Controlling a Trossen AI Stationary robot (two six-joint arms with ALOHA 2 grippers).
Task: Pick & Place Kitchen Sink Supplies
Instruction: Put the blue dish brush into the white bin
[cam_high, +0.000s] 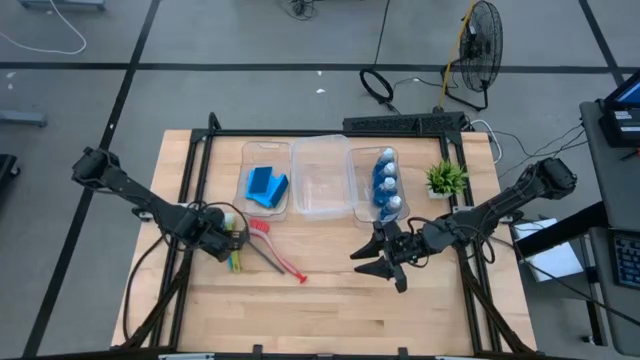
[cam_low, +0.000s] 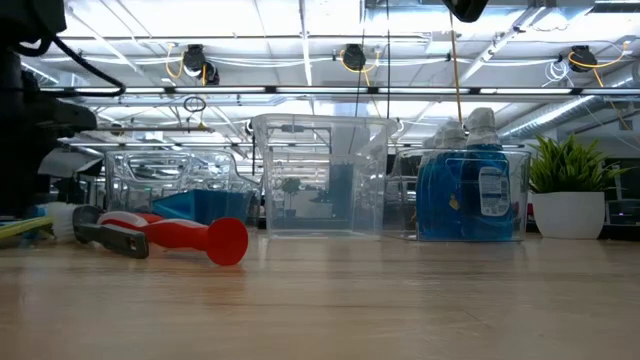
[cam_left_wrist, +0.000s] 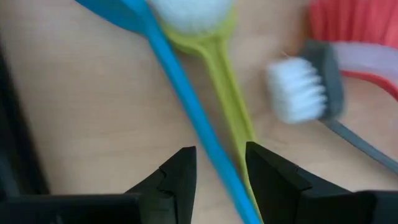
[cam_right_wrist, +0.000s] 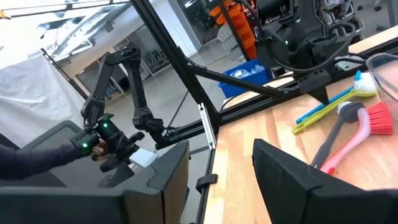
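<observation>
Over on the left, the left gripper (cam_high: 232, 243) is down at the table among the dish brushes, its fingers (cam_left_wrist: 177, 180) parted narrowly with the light blue brush (cam_left_wrist: 186, 112) handle running between them and the yellow-green brush (cam_left_wrist: 227, 93) lying just alongside; whether the pads actually pinch the handle is hard to judge from here. Just right of those lie a grey-handled brush (cam_left_wrist: 323, 93) with white bristles and the red brush (cam_high: 280, 255), its handle stretching toward the near side of the wooden table (cam_high: 330, 310). Farther back stand three clear bins in a row: the left bin (cam_high: 267, 180) holds the blue sponges (cam_high: 265, 186), the middle bin (cam_high: 322, 178) shows nothing inside, and the right bin (cam_high: 376, 185) holds the blue-and-white bottles (cam_high: 386, 185) in a line. The right gripper (cam_high: 388, 262) hangs just near of that right bin, its fingers spread apart with nothing between them. A small potted plant (cam_high: 445, 179) sits at the far right.
</observation>
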